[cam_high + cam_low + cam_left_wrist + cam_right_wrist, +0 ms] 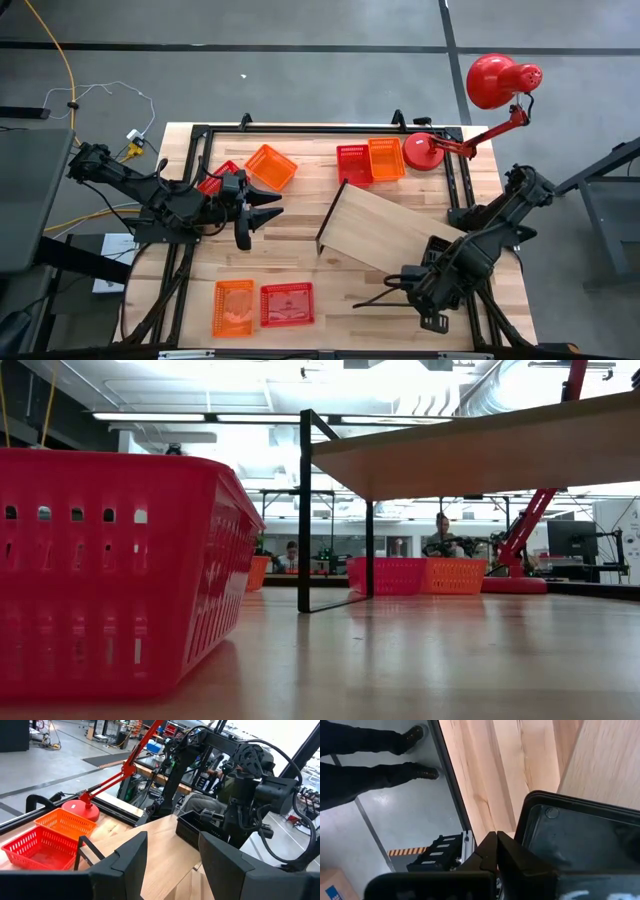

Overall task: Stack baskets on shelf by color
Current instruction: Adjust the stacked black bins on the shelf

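While the left gripper (262,215) hovers with its fingers apart and empty beside an orange basket (270,167) and a red one (218,177), an orange (233,306) and red (287,304) pair lies at the near edge. In the middle, the shelf (385,232) sits tilted, with a red (354,164) and orange (386,158) pair behind it. The right gripper (496,851) is clamped on a black basket's (580,840) rim at the shelf's right end.

Red basket (31,851) touching orange basket (64,823), shelf (150,840) beside, black basket (197,827) on it.
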